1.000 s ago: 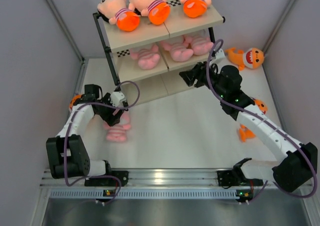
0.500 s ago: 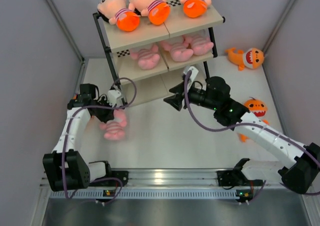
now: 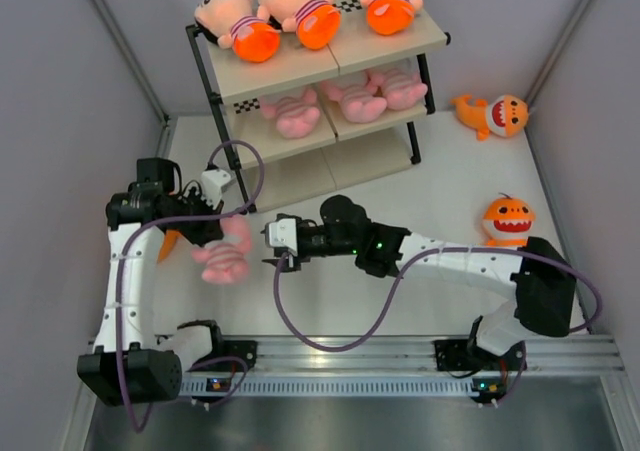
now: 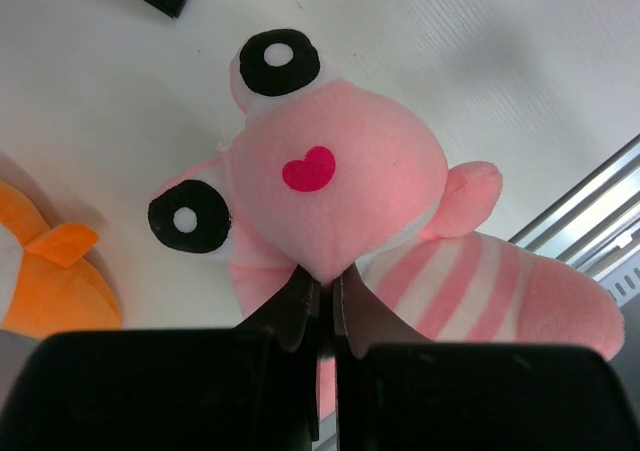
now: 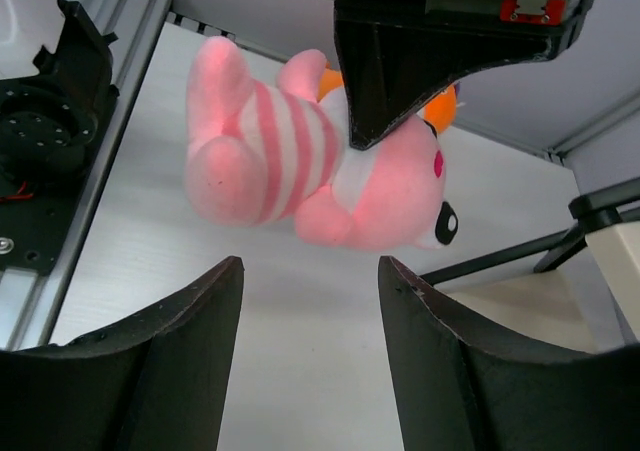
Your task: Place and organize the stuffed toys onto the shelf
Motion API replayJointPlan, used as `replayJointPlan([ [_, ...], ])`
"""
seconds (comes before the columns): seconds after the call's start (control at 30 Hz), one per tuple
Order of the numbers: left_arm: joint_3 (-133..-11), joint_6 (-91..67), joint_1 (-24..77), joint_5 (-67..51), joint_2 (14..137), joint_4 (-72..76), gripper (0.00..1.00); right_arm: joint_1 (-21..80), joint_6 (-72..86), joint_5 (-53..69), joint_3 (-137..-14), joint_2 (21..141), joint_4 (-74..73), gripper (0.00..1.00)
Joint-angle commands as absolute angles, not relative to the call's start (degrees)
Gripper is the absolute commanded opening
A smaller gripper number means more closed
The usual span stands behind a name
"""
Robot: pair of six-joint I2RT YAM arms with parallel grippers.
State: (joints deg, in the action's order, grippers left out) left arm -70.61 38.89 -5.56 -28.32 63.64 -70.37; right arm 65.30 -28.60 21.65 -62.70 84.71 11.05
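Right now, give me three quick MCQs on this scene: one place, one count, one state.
1. The peach-headed dolls lie on: A) the top tier of the shelf B) its middle tier C) its bottom tier.
2. Orange sharks on the table to the right of the shelf: A) one B) two C) four.
3. The right gripper is: A) open and empty B) shut on a shark C) shut on a doll.

Answers:
1 A: the dolls lie in a row on the top board.
2 B: one lies near the back wall, and the other lies nearer the arms.
3 A: its fingers are spread with nothing between them. It faces the pink toy, which the left gripper pinches.
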Motion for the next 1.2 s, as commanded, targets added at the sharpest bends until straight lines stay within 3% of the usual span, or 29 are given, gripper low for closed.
replayJointPlan([
  [0.0,-73.30,37.79,-5.54,-29.27,61.62,-74.97,0.00,67.49,-35.14,23.28,-69.25,88.23,15.03,0.57],
  [0.4,-74.97,37.09,-5.45,-27.34,62.49,-75.06,0.00,71.01,-32.08,31.46,-76.03,94.66,7.82,0.62],
  [0.83,-75.76,37.09,-5.45,-27.95,63.19,-75.15,0.00,73.65,-39.02,15.39,-87.35,104.67,-6.32,0.60],
  [0.87,-75.76,37.09,-5.45,-27.78,63.19,-75.15,0.00,73.57,-40.15,14.51,-87.45,104.85,-7.98,0.58],
  [0.97,-76.03,37.00,-5.45,-28.30,63.54,-75.15,0.00,73.56,-41.04,11.26,-87.98,105.21,-9.57,0.39],
  [1.0,-76.20,36.91,-5.45,-28.39,63.54,-75.15,0.00,73.56,-41.39,9.68,-88.41,105.47,-10.19,0.25],
  [1.07,-76.64,36.48,-5.45,-28.65,63.72,-75.15,0.00,73.57,-42.71,8.35,-89.47,105.38,-11.33,0.12],
  [1.1,-76.90,36.13,-5.45,-28.65,63.72,-75.15,0.00,73.65,-43.50,7.22,-89.65,105.03,-12.56,0.00],
  [1.13,-77.34,35.78,-5.45,-28.48,63.81,-75.23,0.00,73.57,-44.46,6.77,-89.82,104.59,-13.35,0.00],
  [1.17,-78.04,34.90,-5.45,-28.04,63.81,-75.23,0.08,73.48,-47.17,6.59,-90.00,104.24,-14.23,0.00],
])
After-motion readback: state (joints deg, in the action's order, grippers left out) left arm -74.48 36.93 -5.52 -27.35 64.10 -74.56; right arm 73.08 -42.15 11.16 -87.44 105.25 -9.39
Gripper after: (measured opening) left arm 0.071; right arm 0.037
